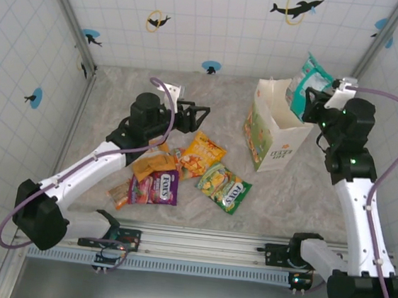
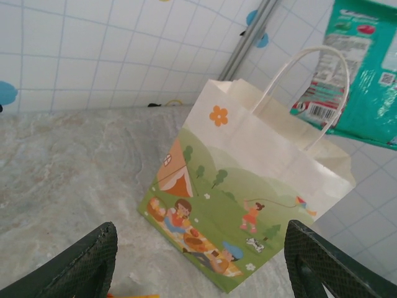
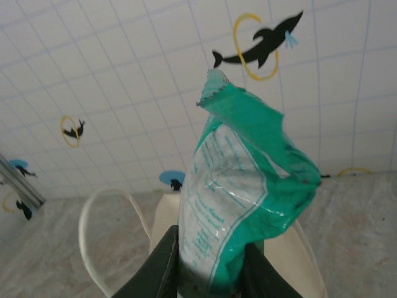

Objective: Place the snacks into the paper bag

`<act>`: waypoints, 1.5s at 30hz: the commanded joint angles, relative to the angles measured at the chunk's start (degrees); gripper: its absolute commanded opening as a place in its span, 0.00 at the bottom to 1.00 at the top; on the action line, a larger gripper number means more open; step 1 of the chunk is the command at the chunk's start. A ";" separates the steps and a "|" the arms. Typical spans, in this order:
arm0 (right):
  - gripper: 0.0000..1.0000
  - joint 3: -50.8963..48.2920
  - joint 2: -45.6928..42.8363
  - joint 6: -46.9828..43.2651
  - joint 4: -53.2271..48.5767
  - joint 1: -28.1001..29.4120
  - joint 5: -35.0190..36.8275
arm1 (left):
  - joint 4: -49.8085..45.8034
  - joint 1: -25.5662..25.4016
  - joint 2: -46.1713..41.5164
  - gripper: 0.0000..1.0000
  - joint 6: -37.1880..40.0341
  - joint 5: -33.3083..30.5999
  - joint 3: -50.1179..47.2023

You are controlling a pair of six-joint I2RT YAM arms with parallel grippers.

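My right claw (image 1: 309,104) is clamped on the lower end of a teal packet (image 1: 305,85), which stands upright out of the jaws with its torn top edge pointing up. The paper bag (image 1: 275,132) stands upright on the table with its mouth open, and the packet hangs above the bag's far right corner, overlapping the rim. From the right wrist, the teal packet (image 3: 242,186) rises between my two dark fingers (image 3: 164,267), and the bag's white rim (image 3: 162,214) and one loop handle (image 3: 87,236) lie directly below and behind them. So the opening is straight down from this claw, and I judge that the packet's long axis already lines up with a drop into the bag. My left claw (image 1: 201,115) is spread apart and holds nothing. It sits well to the left of the bag, pointing toward its printed side. The other loose packets (image 1: 202,154) lie flat on the table to the left of the bag and nearer the arm bases, beside my left claw, which is the closer arm for them.
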 commanded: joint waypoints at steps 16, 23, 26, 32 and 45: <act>0.02 5.74 10.22 -5.82 -9.85 2.65 -11.69 | -6.08 0.04 2.48 0.69 0.96 -3.29 2.03; 0.36 8.39 12.92 -5.15 -14.36 4.72 -10.94 | -6.16 0.03 2.40 0.69 1.03 -3.37 1.29; 0.39 9.01 13.74 -3.97 -15.89 4.99 -12.60 | -6.08 -0.03 2.24 0.69 1.06 -3.59 1.03; 0.39 10.24 12.62 -3.87 -18.02 6.22 -11.67 | -6.45 0.03 2.80 0.69 1.08 -3.41 1.04; 0.42 9.11 3.49 -2.79 -21.20 13.78 -7.92 | -21.81 0.12 4.91 0.67 -5.38 7.17 0.13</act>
